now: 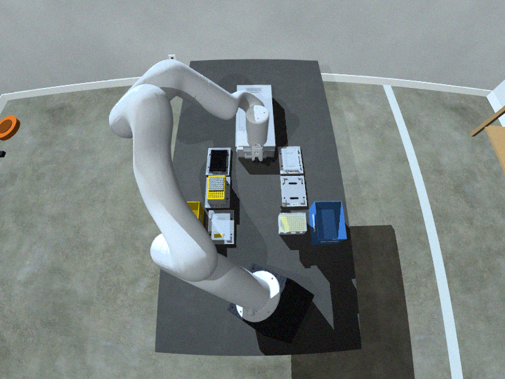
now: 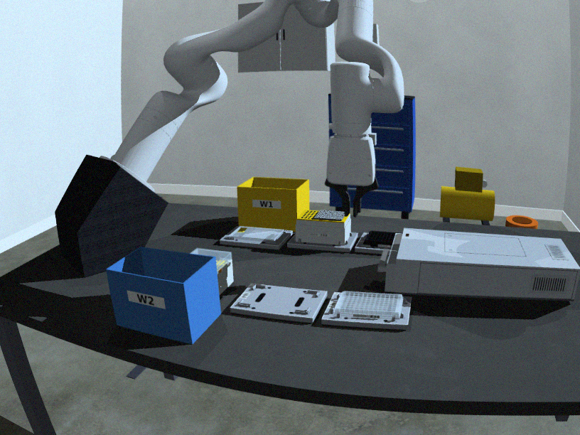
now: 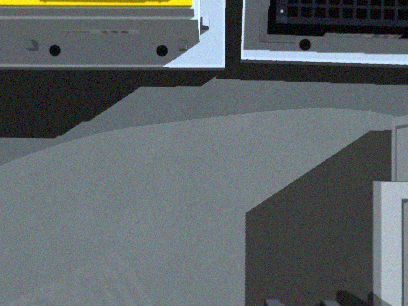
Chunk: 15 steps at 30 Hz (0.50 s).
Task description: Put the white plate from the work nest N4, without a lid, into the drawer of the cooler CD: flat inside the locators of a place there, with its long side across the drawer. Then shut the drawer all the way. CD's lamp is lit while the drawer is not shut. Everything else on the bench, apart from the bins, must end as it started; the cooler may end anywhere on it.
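White, smooth-shelled gripper [image 1: 257, 158] [image 2: 352, 212] (fingers black, slightly parted); boxy cooler [image 1: 253, 87] [image 2: 487, 259] [image 3: 382, 240] beside.
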Tool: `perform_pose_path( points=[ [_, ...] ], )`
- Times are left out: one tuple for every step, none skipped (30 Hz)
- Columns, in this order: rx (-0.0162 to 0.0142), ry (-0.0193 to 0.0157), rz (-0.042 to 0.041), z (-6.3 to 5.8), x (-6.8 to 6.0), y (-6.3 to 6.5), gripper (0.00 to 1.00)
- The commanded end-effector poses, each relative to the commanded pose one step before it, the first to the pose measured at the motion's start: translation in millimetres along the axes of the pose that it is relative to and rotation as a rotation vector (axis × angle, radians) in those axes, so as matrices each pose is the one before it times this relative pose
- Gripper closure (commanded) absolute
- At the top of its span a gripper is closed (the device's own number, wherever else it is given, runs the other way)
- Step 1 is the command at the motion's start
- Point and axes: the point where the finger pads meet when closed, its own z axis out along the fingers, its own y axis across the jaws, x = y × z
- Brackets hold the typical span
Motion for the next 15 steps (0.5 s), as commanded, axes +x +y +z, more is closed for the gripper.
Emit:
perform_pose_path(
  points=[
    [-0.00192, -0.00069, 0.09369, -8.78, -0.06, -11.02, 0.0],
    [0.0, 0.0, 0.0, 0.0, 0.0, 0.0, 0.0],
    [0.0, 0.0, 0.0, 0.0, 0.0, 0.0, 0.0],
    [0.00001, -0.00001, 0.03333, -2.72, -0.34, -4.18, 0.0],
    [0.0, -0.00001, 0.03333, -2.71, -0.49, -4.17, 0.0],
    [0.0, -0.00001, 0.03333, -2.71, -0.62, -4.16, 0.0],
    [0.0, -0.00001, 0.03333, -2.71, -0.76, -4.13, 0.0],
    [0.0, -0.00001, 0.03333, -2.71, -0.9, -4.1, 0.0],
    [0.0, -0.00001, 0.03333, -2.71, -1.04, -4.07, 0.0],
    [0.00001, -0.00001, 0.03333, -2.71, -1.17, -4.03, 0.0],
    [0.00005, -0.00001, 0.03334, -2.79, -1.28, -3.94, 0.0],
    [0.00001, -0.00001, 0.03333, -2.72, -1.43, -3.94, 0.0],
    [0.00001, -0.00001, 0.03333, -2.72, -1.57, -3.89, 0.0],
    [0.00001, -0.00001, 0.03333, -2.72, -1.69, -3.84, 0.0],
    [0.00001, -0.00001, 0.03333, -2.72, -1.82, -3.78, 0.0]
  ],
)
